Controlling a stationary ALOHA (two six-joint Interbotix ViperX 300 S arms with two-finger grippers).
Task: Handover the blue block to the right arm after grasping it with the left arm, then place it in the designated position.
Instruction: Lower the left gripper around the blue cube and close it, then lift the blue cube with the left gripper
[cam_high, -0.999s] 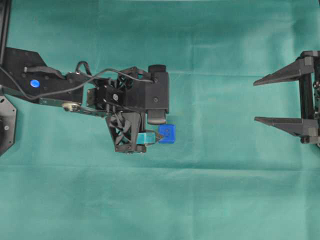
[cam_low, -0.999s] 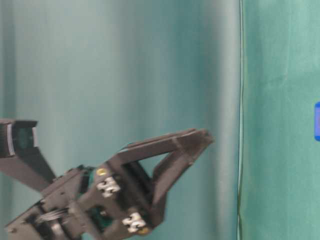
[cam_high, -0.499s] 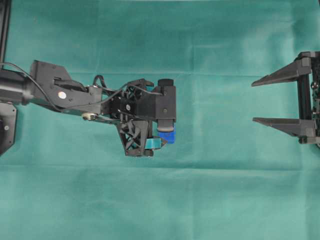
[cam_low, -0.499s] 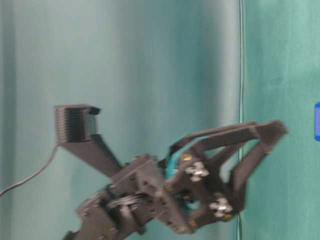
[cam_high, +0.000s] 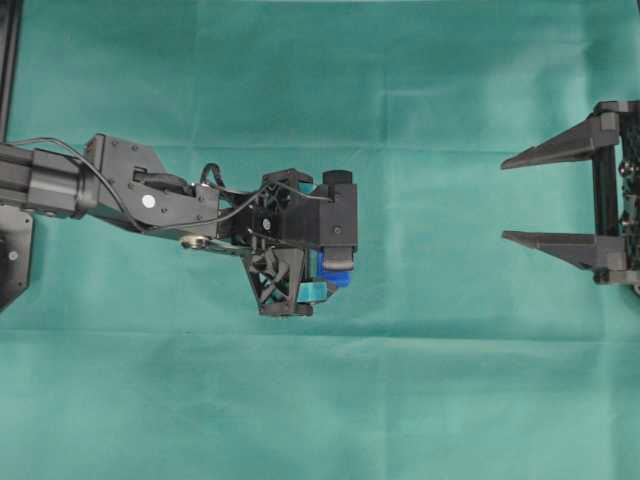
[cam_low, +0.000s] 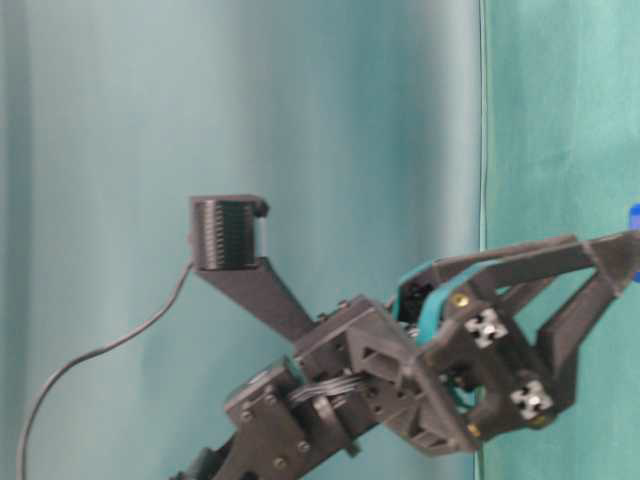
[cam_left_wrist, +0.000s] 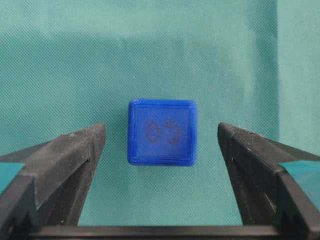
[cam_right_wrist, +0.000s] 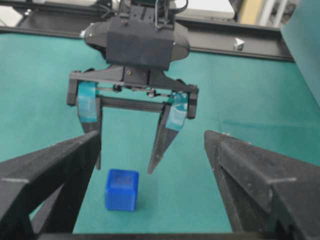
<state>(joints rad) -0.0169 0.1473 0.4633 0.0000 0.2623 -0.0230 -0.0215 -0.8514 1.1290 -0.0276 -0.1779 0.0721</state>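
The blue block (cam_left_wrist: 161, 132) sits on the green cloth, a faint mark on its top face. My left gripper (cam_left_wrist: 161, 129) hangs over it, open, with a black finger on each side and cloth showing in both gaps. From overhead the left gripper (cam_high: 330, 280) covers most of the blue block (cam_high: 337, 279). The right wrist view shows the teal-taped fingertips (cam_right_wrist: 151, 167) just above and behind the blue block (cam_right_wrist: 121, 189), not touching it. My right gripper (cam_high: 505, 200) stands open at the right edge, empty, facing the block. The designated position does not show in any view.
A black frame rail (cam_high: 8, 60) runs down the far left edge. Black rails (cam_right_wrist: 230, 46) border the cloth behind the left arm. A thin cable (cam_low: 90, 360) trails from the left arm's wrist. Green cloth lies between the two grippers.
My left arm has reached further right and come down over the blue block, which is now mostly covered from overhead. The block and the right gripper have stayed put.
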